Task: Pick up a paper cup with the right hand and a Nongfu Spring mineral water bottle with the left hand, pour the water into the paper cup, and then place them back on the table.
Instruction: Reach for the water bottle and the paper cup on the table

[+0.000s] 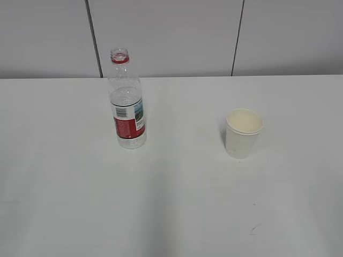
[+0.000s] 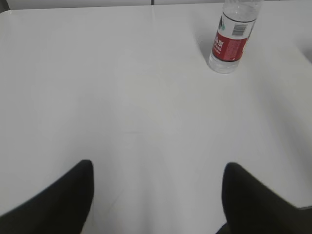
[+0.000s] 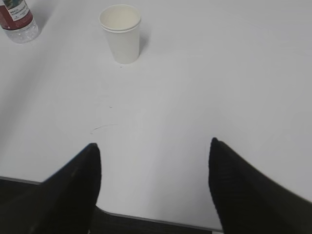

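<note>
The Nongfu Spring mineral water bottle point(image 1: 127, 101) stands upright and uncapped on the white table point(image 1: 171, 203), left of middle. It also shows at the top right of the left wrist view point(image 2: 233, 39) and the top left corner of the right wrist view point(image 3: 18, 19). The white paper cup point(image 1: 244, 133) stands upright to the bottle's right, and shows in the right wrist view point(image 3: 121, 33). My left gripper point(image 2: 158, 168) is open and empty, well short of the bottle. My right gripper point(image 3: 153, 148) is open and empty over the table's near edge, well short of the cup. Neither arm shows in the exterior view.
A grey panelled wall point(image 1: 171, 37) rises behind the table. A small dark scuff mark point(image 1: 254, 229) lies on the tabletop in front of the cup, also seen in the right wrist view point(image 3: 102, 127). The table's near edge point(image 3: 146, 218) shows under my right gripper.
</note>
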{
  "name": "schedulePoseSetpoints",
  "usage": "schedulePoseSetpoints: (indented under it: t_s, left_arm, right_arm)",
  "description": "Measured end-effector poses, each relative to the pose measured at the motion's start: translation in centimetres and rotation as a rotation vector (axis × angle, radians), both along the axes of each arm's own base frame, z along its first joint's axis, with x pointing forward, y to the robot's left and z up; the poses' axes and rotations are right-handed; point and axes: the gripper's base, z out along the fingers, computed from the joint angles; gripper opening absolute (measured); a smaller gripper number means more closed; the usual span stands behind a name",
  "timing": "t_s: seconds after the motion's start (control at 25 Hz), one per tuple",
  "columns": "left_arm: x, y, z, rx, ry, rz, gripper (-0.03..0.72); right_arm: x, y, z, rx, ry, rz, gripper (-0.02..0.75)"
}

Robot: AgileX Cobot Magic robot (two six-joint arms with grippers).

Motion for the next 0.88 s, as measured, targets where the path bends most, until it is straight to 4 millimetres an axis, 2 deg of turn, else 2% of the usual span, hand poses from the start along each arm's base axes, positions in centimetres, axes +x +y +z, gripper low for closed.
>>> schedulePoseSetpoints:
  t_s: [0.88]
  left_arm:
    - [0.00, 0.00, 0.00, 0.000, 0.000, 0.000, 0.502]
  right_arm:
    - [0.00, 0.00, 0.00, 0.000, 0.000, 0.000, 0.515]
